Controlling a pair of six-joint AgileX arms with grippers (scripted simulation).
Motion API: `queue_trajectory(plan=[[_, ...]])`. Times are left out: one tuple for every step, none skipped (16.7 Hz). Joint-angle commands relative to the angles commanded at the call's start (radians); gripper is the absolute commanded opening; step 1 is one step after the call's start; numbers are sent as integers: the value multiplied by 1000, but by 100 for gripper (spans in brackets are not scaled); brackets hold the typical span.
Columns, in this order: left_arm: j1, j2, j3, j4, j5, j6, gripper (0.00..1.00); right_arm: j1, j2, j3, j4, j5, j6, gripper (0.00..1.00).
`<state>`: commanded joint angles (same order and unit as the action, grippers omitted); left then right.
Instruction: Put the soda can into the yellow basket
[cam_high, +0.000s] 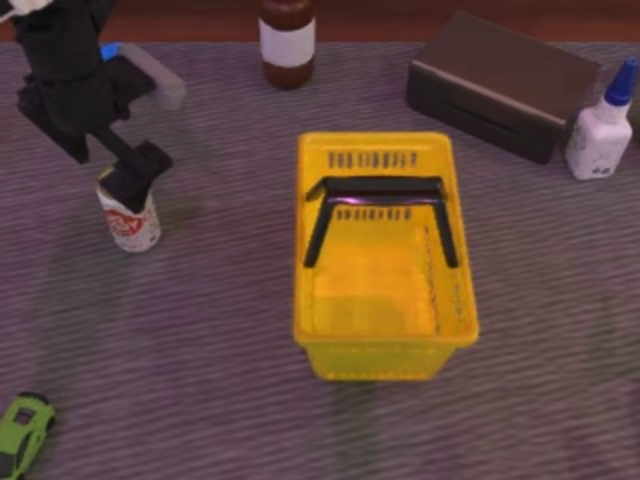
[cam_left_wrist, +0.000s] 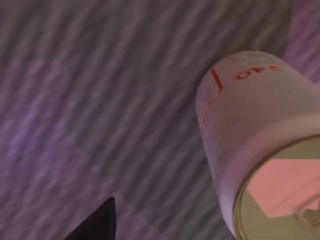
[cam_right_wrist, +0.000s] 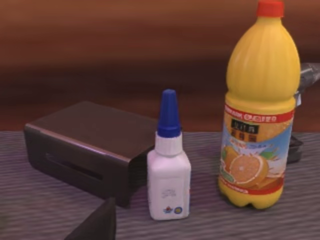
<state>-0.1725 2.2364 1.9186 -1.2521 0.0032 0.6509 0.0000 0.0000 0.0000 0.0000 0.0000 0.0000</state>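
White with red markings, the soda can (cam_high: 130, 222) stood upright at the desk's left, well apart from the yellow basket (cam_high: 383, 352). Above it hung the left claw (cam_high: 128, 180); whether released or clenched, I cannot tell.

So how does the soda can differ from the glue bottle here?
The soda can is a squat white cylinder with red markings; the glue bottle is white with a tapering blue cap. The can stands at the table's left under the left gripper, the bottle far right, unattended. Both are upright.
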Motion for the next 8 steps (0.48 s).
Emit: queue_trajectory(plan=[[0, 0, 0, 0, 0, 0, 100, 0, 0, 0, 0, 0, 0, 100], [6, -1, -3, 2, 0, -1, 100, 0, 0, 0, 0, 0, 0, 100], [5, -1, -6, 6, 0, 0, 100, 0, 0, 0, 0, 0, 0, 100], [3, 2, -18, 20, 0, 2, 100, 0, 0, 0, 0, 0, 0, 100], [2, 6, -36, 42, 0, 2, 100, 0, 0, 0, 0, 0, 0, 100], [2, 12, -58, 70, 0, 2, 100, 0, 0, 0, 0, 0, 0, 100], [2, 18, -81, 100, 0, 1, 100, 0, 0, 0, 0, 0, 0, 100], [1, 25, -104, 131, 0, 1, 100, 0, 0, 0, 0, 0, 0, 100]])
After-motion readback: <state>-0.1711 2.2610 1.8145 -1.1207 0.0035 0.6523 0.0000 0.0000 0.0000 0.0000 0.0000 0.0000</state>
